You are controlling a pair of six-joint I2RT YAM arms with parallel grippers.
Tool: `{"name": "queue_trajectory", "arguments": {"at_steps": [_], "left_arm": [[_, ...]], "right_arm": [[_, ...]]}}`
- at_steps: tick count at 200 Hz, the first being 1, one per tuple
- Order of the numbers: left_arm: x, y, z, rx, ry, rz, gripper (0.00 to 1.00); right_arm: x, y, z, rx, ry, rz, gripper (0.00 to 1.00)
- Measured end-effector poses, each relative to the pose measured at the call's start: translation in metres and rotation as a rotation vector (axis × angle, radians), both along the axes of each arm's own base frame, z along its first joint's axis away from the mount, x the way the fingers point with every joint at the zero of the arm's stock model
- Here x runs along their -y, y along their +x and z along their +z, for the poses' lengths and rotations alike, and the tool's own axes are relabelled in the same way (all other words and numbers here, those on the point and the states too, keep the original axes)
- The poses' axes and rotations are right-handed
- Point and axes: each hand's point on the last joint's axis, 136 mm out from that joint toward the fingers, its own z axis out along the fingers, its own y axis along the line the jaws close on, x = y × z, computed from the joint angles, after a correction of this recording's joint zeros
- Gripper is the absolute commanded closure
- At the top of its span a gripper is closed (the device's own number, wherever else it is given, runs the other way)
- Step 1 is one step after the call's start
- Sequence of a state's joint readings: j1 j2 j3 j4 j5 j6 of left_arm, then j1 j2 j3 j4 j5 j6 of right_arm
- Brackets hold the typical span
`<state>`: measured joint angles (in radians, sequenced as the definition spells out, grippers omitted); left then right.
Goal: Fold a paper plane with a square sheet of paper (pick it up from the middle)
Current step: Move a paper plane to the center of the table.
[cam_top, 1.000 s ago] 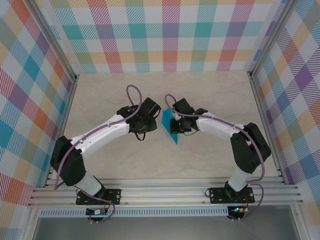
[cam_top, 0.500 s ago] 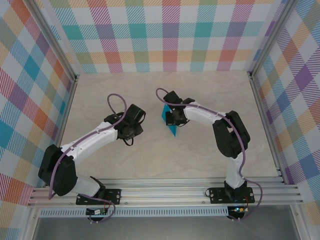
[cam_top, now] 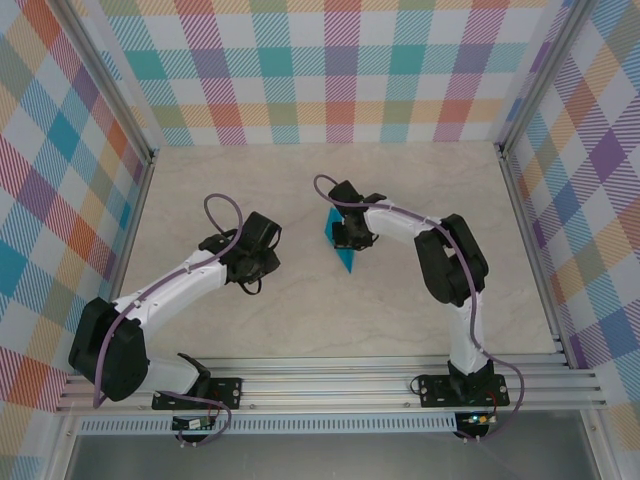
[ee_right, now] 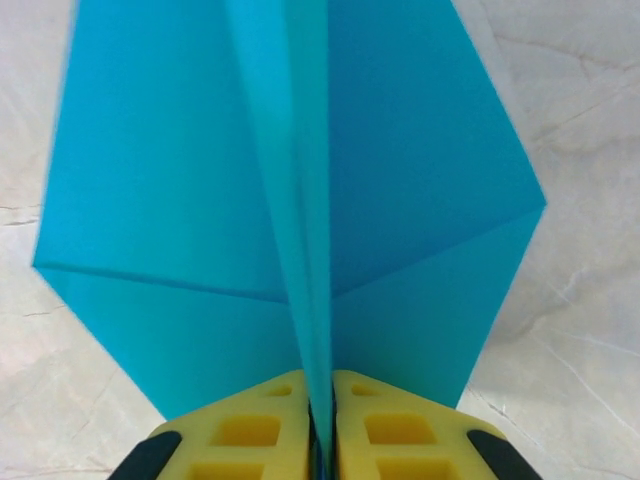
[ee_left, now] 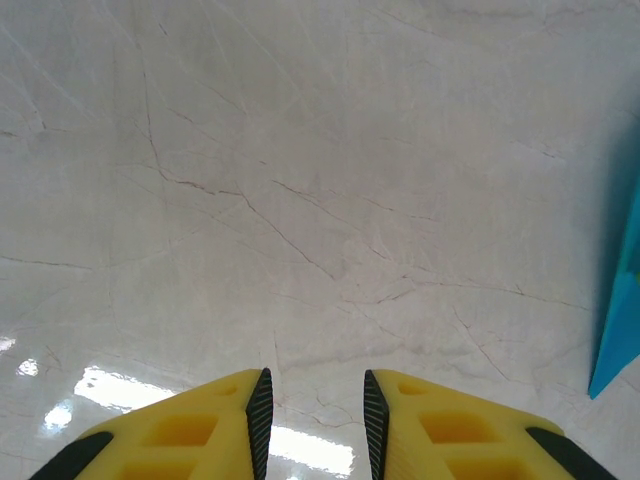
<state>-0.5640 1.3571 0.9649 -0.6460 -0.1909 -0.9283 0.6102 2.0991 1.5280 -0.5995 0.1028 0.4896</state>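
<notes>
My right gripper [ee_right: 322,386] is closed on the centre crease of the paper plane [ee_right: 190,190], with the yellow pads pressed together on the upright ridge. My left gripper [ee_left: 315,398] is parted a little and holds nothing.

Change: a second ago the left gripper sat just beside the plane. It has since withdrawn to the plane's left, and the teal edge [ee_left: 622,290] now shows at the margin of its wrist view. The right gripper has kept its clamp and carried the plane slightly farther from the arm bases. I judge that the plane now rests with the right arm alone and folding is near its end.

Material: thin, smooth, matte teal sheet with sharp creases. Two flat wing panels slope off either side of the ridge. From above, the gripper covers part of the plane [cam_top: 345,258], so the nose folds may be incomplete. Under the plane lies the table [cam_top: 420,190], pale, glossy and marble-veined.
</notes>
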Motion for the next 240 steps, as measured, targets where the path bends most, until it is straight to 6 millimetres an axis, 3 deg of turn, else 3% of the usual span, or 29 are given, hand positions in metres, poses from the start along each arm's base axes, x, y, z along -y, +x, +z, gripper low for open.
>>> {"name": "queue_trajectory", "arguments": {"at_steps": [109, 240], "left_arm": [[0.0039, 0.0026, 0.0014, 0.007, -0.024, -0.005, 0.67], [0.0081, 0.0018, 0.0014, 0.001, -0.045, -0.015, 0.67]], "right_arm": [[-0.0023, 0.0021, -0.0084, -0.031, -0.02, -0.028, 0.67], [-0.0057, 0.0025, -0.005, -0.028, -0.057, -0.212, 0.67]]}}
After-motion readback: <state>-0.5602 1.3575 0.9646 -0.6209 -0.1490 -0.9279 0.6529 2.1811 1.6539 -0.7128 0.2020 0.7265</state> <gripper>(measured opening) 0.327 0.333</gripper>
